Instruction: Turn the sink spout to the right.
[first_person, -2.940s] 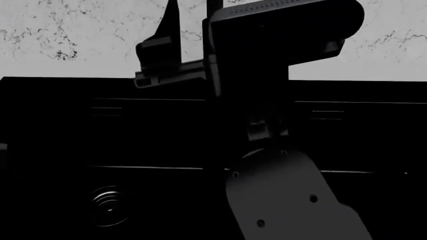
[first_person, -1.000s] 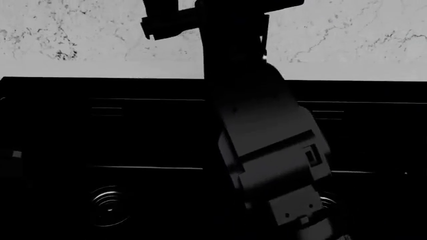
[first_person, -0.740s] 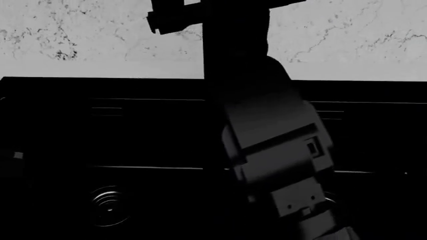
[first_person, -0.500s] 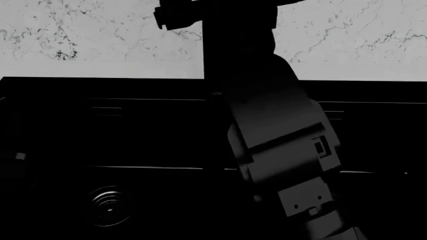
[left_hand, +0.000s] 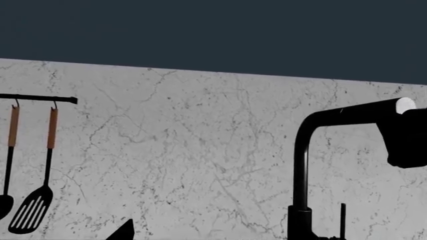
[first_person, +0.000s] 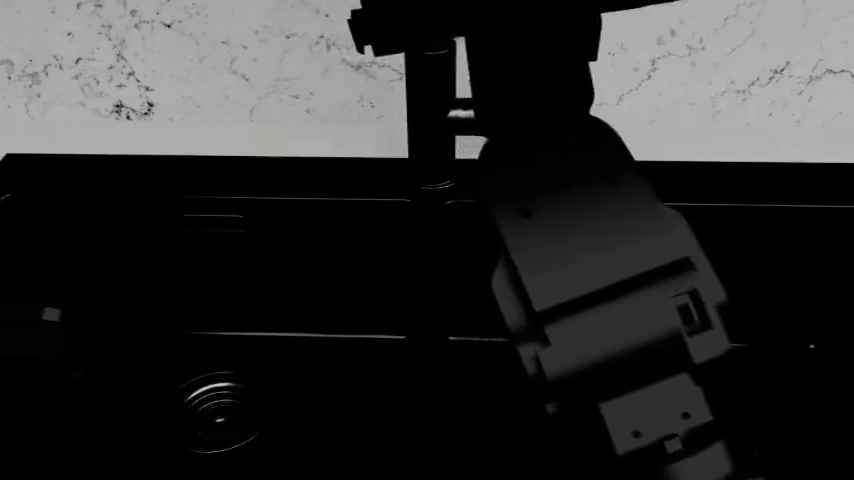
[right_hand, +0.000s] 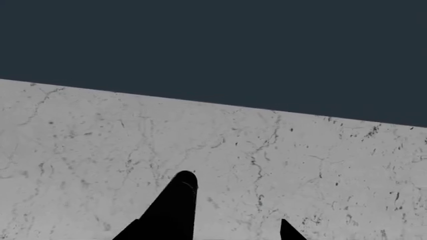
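Black sink spout (first_person: 430, 110) now shows beside the rightward-shifted right gripper (right_hand: 230, 210) (jaws spread).

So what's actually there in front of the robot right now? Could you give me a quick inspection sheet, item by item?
Surface: black sink, very dark; one ringed drain shows.
Job's things: black spout stands upright, its top bending sideways to a pale tip; a thin lever stands beside its base.
Clutter: nothing seen.
Grippers: right arm reaches up beside the spout's pipe; whether it touches the spout cannot be told. Right gripper has two finger tips standing apart. Left gripper: only one dark tip shows.
Cables: nothing seen.
Surroundings: white marble wall; a spatula and another utensil hang from a rail.
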